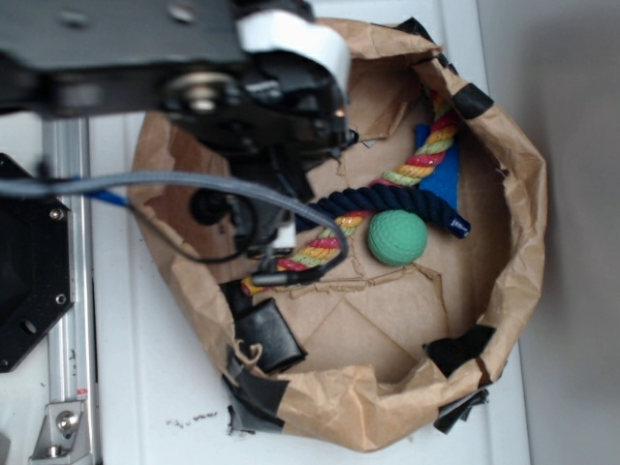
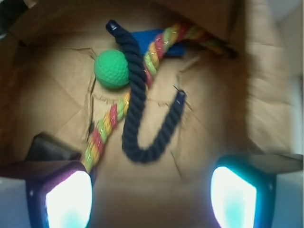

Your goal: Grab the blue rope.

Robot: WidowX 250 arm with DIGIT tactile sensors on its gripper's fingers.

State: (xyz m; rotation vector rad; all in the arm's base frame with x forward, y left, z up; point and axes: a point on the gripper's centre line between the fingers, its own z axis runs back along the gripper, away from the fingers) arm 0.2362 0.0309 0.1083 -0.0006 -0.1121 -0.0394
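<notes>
The blue rope [image 1: 387, 201] is a thick navy twisted rope lying in a curve on the floor of a brown paper bag [image 1: 523, 203]. In the wrist view the blue rope [image 2: 134, 95] forms a U shape, with its bend nearest my jaws. My gripper [image 1: 257, 228] hangs over the left part of the bag, mostly hidden under the arm. In the wrist view my gripper [image 2: 151, 194] is open and empty, above and short of the rope's bend. Nothing is between the fingertips [image 2: 69, 199].
A red-yellow-green striped rope [image 1: 426, 160] [image 2: 111, 116] runs under the blue rope. A green ball [image 1: 397, 237] [image 2: 112, 69] rests beside both. A flat blue square [image 1: 444, 174] [image 2: 147, 38] lies at the far side. Black tape patches [image 1: 266, 334] hold the crumpled bag walls [image 2: 266, 95].
</notes>
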